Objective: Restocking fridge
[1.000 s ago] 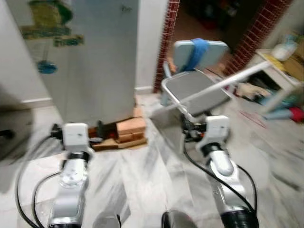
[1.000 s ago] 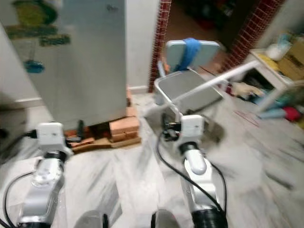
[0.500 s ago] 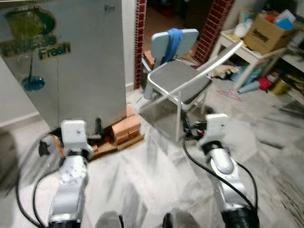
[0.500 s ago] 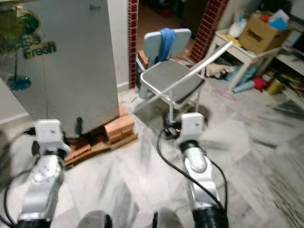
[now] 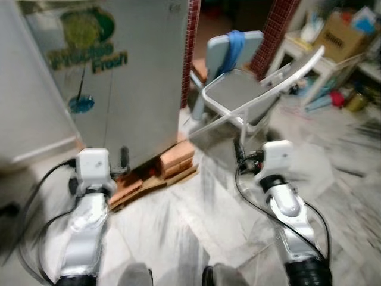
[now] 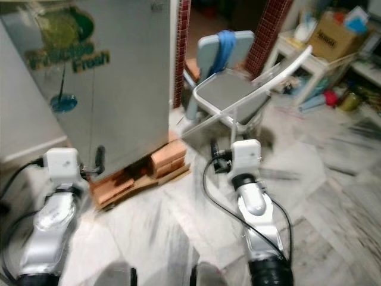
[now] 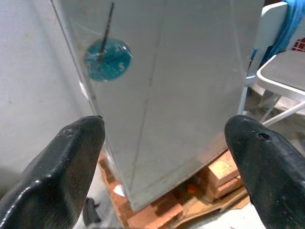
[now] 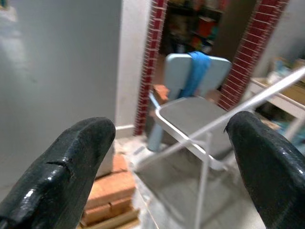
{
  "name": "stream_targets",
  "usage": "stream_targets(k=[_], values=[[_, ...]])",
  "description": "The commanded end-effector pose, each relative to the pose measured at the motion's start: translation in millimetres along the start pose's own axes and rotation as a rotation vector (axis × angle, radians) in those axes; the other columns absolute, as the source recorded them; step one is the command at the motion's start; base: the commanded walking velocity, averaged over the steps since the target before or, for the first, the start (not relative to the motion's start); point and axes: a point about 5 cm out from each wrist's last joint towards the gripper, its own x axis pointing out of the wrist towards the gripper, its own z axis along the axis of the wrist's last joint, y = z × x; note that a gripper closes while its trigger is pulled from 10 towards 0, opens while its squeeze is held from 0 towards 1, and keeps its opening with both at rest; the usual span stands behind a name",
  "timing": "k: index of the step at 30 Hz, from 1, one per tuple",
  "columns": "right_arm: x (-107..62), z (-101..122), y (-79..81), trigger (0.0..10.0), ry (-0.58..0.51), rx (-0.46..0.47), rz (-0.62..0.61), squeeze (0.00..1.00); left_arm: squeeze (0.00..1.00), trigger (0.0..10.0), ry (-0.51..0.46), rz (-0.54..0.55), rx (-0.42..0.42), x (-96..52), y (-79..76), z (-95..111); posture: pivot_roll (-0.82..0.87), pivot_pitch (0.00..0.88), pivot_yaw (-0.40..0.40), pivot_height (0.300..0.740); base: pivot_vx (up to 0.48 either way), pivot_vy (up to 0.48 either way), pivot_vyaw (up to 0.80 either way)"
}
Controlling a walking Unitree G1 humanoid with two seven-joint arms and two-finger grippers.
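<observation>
While the robot is on the approach and nothing is yet in hand, both arms are carried low and forward over the marble floor (image 5: pixel 196 232), probably to keep them clear as it walks. The left pincer (image 7: pixel 167 167) has its two black fingers spread wide with nothing between them, and points at the lower corner of the fridge (image 5: pixel 131 77). The right pincer (image 8: pixel 167 167) is likewise spread wide and empty, and faces the chair (image 5: pixel 238 89).

Just beyond the left wrist, the fridge stands raised on bricks (image 5: pixel 175 161) and a wooden board (image 5: pixel 134 187), likely to keep its base off the floor. Its door is closed, with a green sticker (image 5: pixel 89 42) on the face, so it must be opened before anything goes inside.

Beside the fridge, to the right, a light-blue chair behind the grey folding chair carries a blue cloth (image 5: pixel 232 47) draped over its back. Farther off stand a brick pillar (image 5: pixel 191 36) and a cluttered white shelf with a cardboard box (image 5: pixel 336 33). No stock to load can be made out.
</observation>
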Motion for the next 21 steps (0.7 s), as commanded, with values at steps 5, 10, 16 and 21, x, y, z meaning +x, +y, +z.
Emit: stream_targets(k=[5, 10, 16, 21], values=[[-14.3, -6.5, -18.1, 10.0, 0.020, -0.034, -0.074, 0.00, 0.00, 10.0, 0.023, -0.090, 0.003, -8.1, -15.4, -8.6, 0.07, 0.076, -0.027, 0.740, 0.000, 0.480, -0.64], [-14.7, -8.5, -20.4, 10.0, 0.031, -0.026, -0.091, 0.00, 0.00, 10.0, 0.022, -0.099, 0.008, -7.4, -17.6, -9.3, 0.06, 0.070, -0.023, 0.740, 0.000, 0.480, -0.80], [-10.0, -7.7, -16.7, 10.0, 0.012, -0.028, -0.081, 0.00, 0.00, 10.0, 0.003, -0.096, 0.016, -4.4, -20.5, -6.5, 0.07, 0.051, 0.005, 0.740, 0.000, 0.229, -0.75], [-8.1, -9.3, -14.0, 10.0, 0.008, -0.017, -0.109, 0.00, 0.00, 10.0, -0.012, -0.109, 0.047, -1.4, -20.0, -4.2, 0.06, 0.040, 0.034, 0.740, 0.000, 0.000, -0.10]])
